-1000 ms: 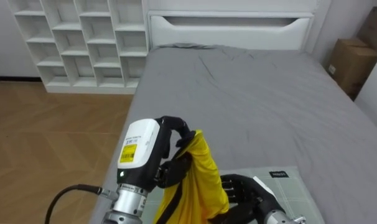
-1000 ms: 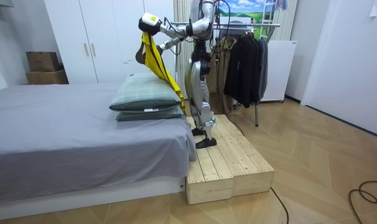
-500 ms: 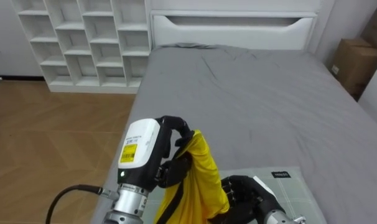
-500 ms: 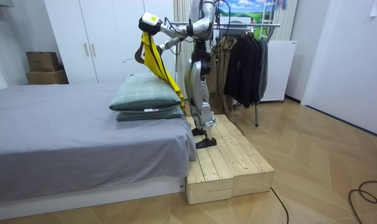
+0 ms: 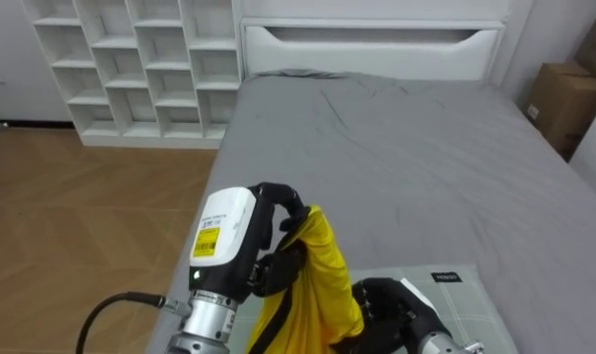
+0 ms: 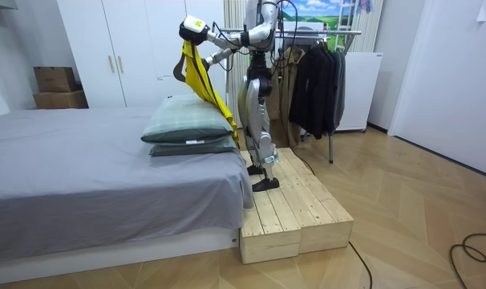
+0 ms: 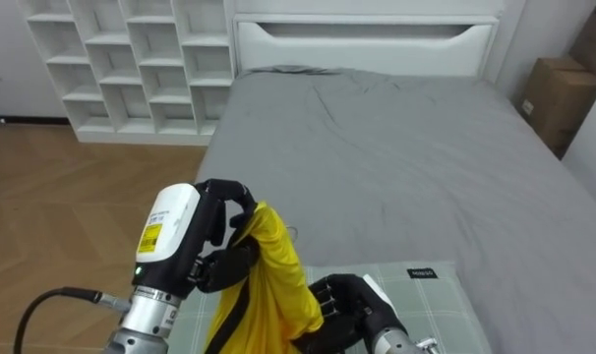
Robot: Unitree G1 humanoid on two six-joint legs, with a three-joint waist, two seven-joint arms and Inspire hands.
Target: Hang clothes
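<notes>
Lifting the yellow garment (image 5: 318, 280) clear of the bed (image 5: 396, 147), the left hand (image 5: 271, 267) has its fingers curled tight round the bunched top of the cloth, so the rest hangs down against the green pillow (image 5: 465, 300). The right hand (image 5: 391, 307) sits low against the hanging part, probably to steady it; whether it grips cannot be told. The robot stands on a wooden platform (image 6: 295, 213) facing the bed, with the clothes rack (image 6: 319, 34) behind it, so a turn is likely needed. Against the earlier frames, left hand and garment are about unchanged; the right hand has moved a little and is closing, and the head camera has shifted slightly.
</notes>
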